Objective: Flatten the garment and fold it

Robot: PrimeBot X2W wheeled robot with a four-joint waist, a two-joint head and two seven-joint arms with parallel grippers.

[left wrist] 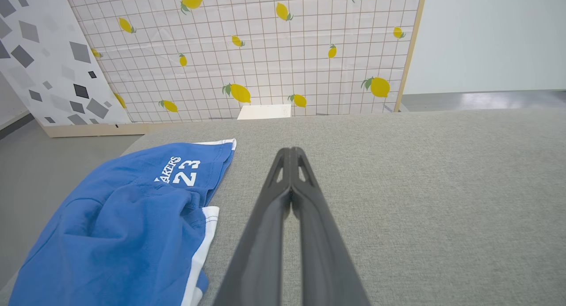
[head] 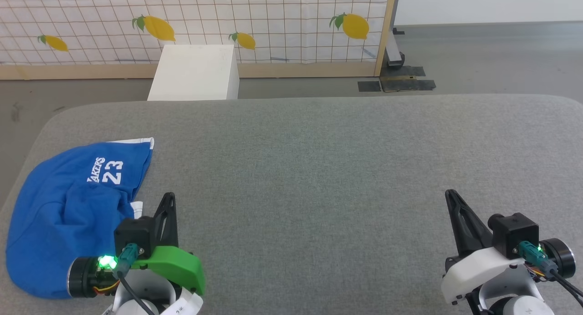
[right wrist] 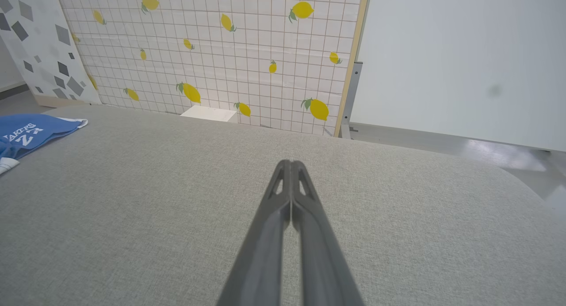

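The royal-blue shorts (head: 68,205) lie crumpled at the near left corner of the grey table (head: 319,169), with the white "LAKERS 23" print facing up and white trim at the far edge. In the left wrist view the shorts (left wrist: 124,222) sit just left of my left gripper (left wrist: 291,152), which is shut and empty. From the head, the left gripper (head: 169,197) hovers right beside the shorts' right edge. My right gripper (head: 451,194) is shut and empty at the near right, far from the shorts (right wrist: 26,131); its tips (right wrist: 291,163) touch each other.
A white box (head: 196,71) stands on the floor behind the table's far edge. Behind it rises a lemon-print tiled panel (head: 227,23) with a wooden frame. The shorts hang close to the table's left rounded edge.
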